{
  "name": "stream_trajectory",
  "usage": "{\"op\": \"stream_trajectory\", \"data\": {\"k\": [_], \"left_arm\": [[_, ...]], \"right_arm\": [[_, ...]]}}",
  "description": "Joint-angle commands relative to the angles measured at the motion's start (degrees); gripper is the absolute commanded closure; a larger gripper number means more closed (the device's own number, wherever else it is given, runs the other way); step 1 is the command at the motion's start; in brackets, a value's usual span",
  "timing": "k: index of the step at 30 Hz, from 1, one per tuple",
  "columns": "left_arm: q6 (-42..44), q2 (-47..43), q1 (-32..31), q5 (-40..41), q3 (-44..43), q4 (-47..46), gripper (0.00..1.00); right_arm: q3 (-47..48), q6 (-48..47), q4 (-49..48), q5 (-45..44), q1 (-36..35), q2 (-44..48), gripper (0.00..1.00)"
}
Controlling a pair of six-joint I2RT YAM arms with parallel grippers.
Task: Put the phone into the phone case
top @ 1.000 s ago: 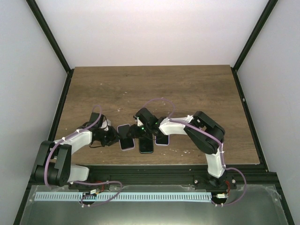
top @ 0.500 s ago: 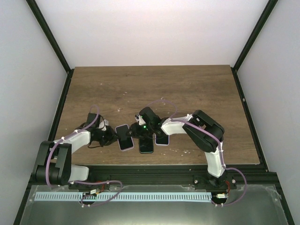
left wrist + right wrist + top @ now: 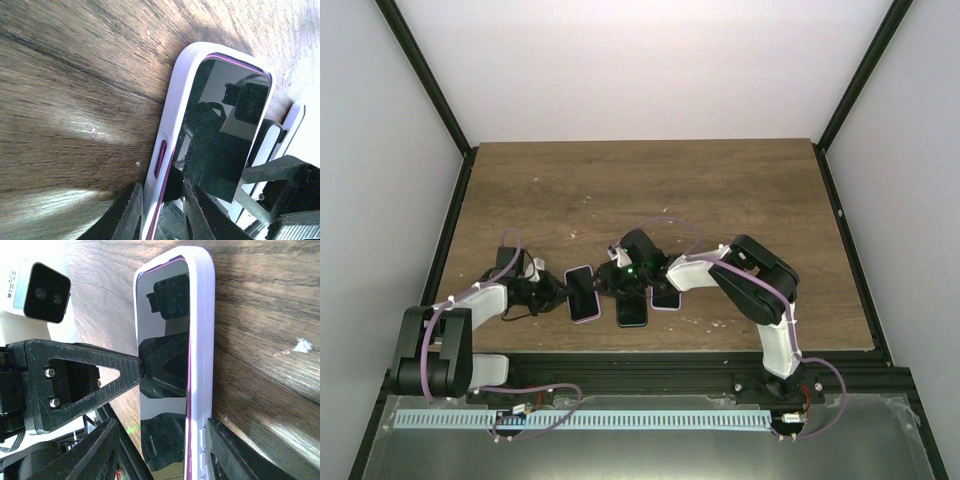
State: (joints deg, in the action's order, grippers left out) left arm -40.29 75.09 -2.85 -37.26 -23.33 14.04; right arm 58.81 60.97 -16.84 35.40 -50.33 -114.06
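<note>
Three handsets lie in a row close to the near edge of the wooden table (image 3: 720, 190). The leftmost is the one I am working on: a phone (image 3: 225, 130) with a black screen, seated inside a lilac phone case (image 3: 172, 115). A thin magenta rim shows between the glass and the case wall. The small print on the white label (image 3: 17, 285) beside the two-lens camera (image 3: 46, 292) is too fine to read, and the screen carries only reflections.

My left gripper (image 3: 161, 189) reaches from the left and is part open around the case's long side wall. One finger (image 3: 125, 372) is tipped onto the glass; the other sits outside the wall by the magenta side button (image 3: 159, 159). My right gripper (image 3: 162, 430) straddles one end of the same case with its jaws parted. A gap shows on one side, and it grips nothing.

A dark handset (image 3: 631, 306) lies just right of the case, with a third handset (image 3: 666, 297) just beyond it. Past all three, a wide stretch of wood runs to the far edge.
</note>
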Motion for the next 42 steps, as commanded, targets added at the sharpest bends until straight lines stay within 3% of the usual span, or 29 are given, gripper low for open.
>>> {"op": "stream_trajectory", "data": {"k": [1, 13, 27, 42], "left_arm": [[-0.5, 0.1, -0.2, -2.1, 1.4, -1.2, 0.75], [-2.4, -0.3, -0.3, -8.6, 1.7, -2.8, 0.72], [-4.1, -1.3, -0.3, -10.6, 2.7, -5.2, 0.71], [-5.7, -0.5, -0.3, -12.9, 3.3, -8.1, 0.72]], "right_arm": [[0.6, 1.6, -6.3, 3.4, -1.0, 2.4, 0.52], [-1.7, 4.6, -14.1, 4.4, -1.4, 4.2, 0.52], [3.8, -3.1, -4.5, 6.8, -2.9, 0.0, 0.56], [4.9, -0.3, -10.7, 12.7, -2.9, -3.3, 0.66]]}}
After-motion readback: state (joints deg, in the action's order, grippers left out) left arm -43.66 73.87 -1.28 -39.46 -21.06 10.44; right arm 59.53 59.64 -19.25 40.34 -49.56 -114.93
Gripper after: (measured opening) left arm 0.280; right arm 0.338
